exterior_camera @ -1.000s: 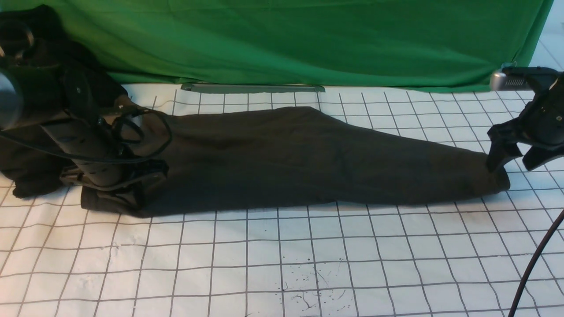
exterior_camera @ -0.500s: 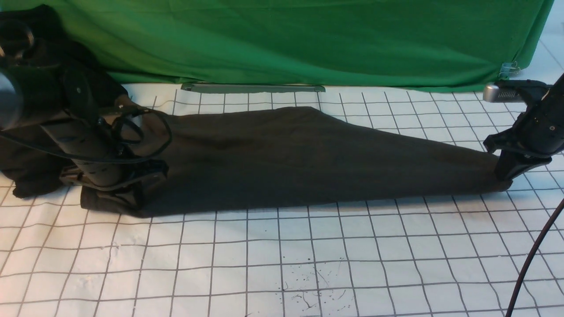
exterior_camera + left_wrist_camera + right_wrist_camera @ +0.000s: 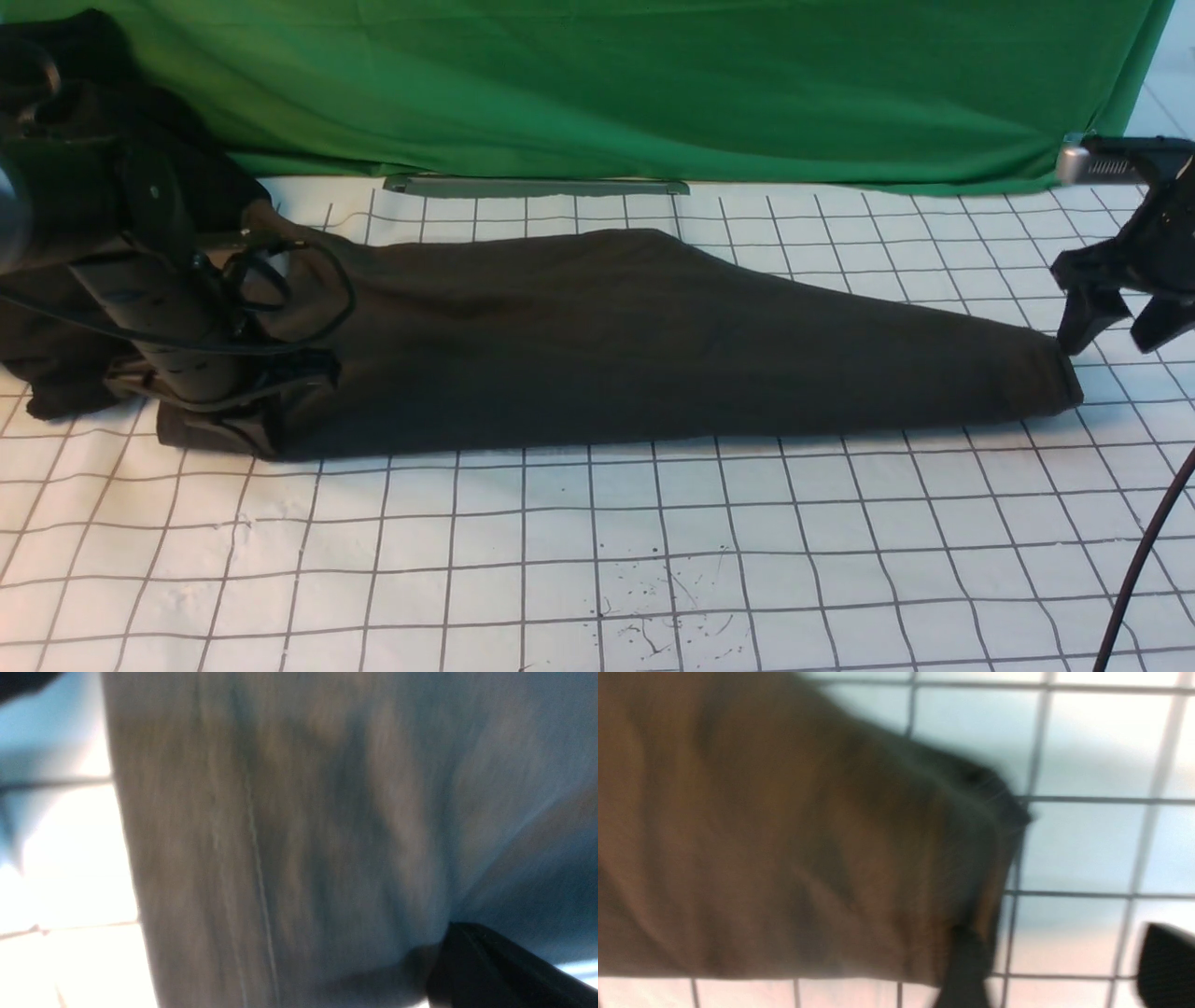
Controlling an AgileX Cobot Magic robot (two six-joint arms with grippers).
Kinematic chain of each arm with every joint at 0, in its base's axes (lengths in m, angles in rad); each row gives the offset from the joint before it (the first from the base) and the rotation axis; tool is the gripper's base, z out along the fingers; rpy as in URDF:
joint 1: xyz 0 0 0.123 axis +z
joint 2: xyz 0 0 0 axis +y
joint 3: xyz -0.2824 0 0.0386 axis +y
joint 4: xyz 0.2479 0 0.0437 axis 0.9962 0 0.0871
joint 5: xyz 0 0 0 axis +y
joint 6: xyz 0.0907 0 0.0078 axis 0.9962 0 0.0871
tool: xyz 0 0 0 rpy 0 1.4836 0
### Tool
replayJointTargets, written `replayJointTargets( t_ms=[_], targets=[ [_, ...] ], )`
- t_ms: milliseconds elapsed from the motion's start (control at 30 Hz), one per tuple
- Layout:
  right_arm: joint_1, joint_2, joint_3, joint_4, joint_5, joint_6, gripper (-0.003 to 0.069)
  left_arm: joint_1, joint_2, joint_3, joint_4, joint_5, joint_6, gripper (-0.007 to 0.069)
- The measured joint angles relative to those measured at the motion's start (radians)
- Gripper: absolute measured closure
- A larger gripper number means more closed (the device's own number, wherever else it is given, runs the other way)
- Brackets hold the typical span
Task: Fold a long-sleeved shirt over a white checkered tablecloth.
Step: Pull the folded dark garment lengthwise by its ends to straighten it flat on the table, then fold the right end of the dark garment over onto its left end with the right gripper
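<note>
The long-sleeved shirt (image 3: pixel 607 345) lies as a long dark brown band across the white checkered tablecloth (image 3: pixel 597 541), tapering toward the right. My left gripper (image 3: pixel 247 425) is shut on its left end; the left wrist view shows blurred fabric (image 3: pixel 280 835) pinched at a black fingertip (image 3: pixel 490 970). My right gripper (image 3: pixel 1106 347) stands open just past the band's right end, holding nothing. In the right wrist view the gripper (image 3: pixel 1064 970) spans bare checks, one finger (image 3: pixel 966 970) overlapping the shirt's (image 3: pixel 784 835) edge. No neck label or print shows.
A green cloth (image 3: pixel 653 84) hangs along the back, with a grey bar (image 3: pixel 537 187) at its foot. A blacker heap of cloth (image 3: pixel 56 364) sits behind my left arm. A black cable (image 3: pixel 1139 560) crosses the front right corner. Black specks (image 3: pixel 653 625) mark the cloth near the front.
My right gripper closed on the shirt's right end, then opened and drew back up and to the right. The left arm shifted slightly left, dragging the shirt's left end.
</note>
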Motion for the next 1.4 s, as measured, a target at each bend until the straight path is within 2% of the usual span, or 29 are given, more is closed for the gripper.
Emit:
replayJointTargets(
  t_ms=[33,133,367,600,733,767,800,833,867,933,1033,1233,1400],
  targets=[
    [0.0,0.0,-0.026,-0.002,0.009,0.02,0.0073,0.003,-0.022,0.003,0.017,0.005,0.0,0.0629],
    [0.013,-0.001,-0.053,0.002,0.006,0.032,0.0034,0.008,-0.067,0.003,0.037,0.007,0.0,0.0629],
    [0.048,0.043,-0.058,0.033,0.002,0.042,0.0028,0.008,-0.111,0.003,0.038,0.023,0.0,0.0629],
    [0.05,0.157,-0.058,0.038,0.02,0.046,0.004,0.008,-0.142,0.005,-0.004,0.105,0.0,0.0629],
    [0.05,0.183,-0.06,0.032,0.031,0.042,0.0125,0.008,-0.179,0.009,-0.019,0.115,0.004,0.0629],
    [0.05,0.186,-0.062,0.033,0.031,0.024,0.0248,0.008,-0.203,0.008,-0.02,0.118,0.007,0.0629],
    [0.05,0.186,-0.062,0.033,0.031,0.02,0.0248,0.008,-0.203,0.008,-0.02,0.118,0.007,0.0629],
    [0.05,0.186,-0.063,0.04,0.034,0.004,0.0371,0.008,-0.224,0.008,-0.022,0.122,0.012,0.0629],
    [0.05,0.186,-0.063,0.046,0.035,-0.009,0.0459,0.008,-0.244,0.008,-0.024,0.122,0.015,0.0629],
    [0.048,0.183,-0.063,0.053,0.045,-0.023,0.059,0.008,-0.288,0.008,-0.029,0.124,0.019,0.0629],
    [0.032,0.152,-0.063,0.057,0.056,-0.027,0.0627,0.008,-0.348,0.008,-0.035,0.134,0.025,0.0629],
    [0.001,0.052,-0.068,0.05,0.058,0.016,0.0632,0.008,-0.45,0.008,-0.038,0.162,0.028,0.0629],
    [0.04,-0.028,-0.068,0.066,0.06,0.027,0.0634,0.008,-0.485,0.008,-0.04,0.171,0.03,0.0629]
  ],
)
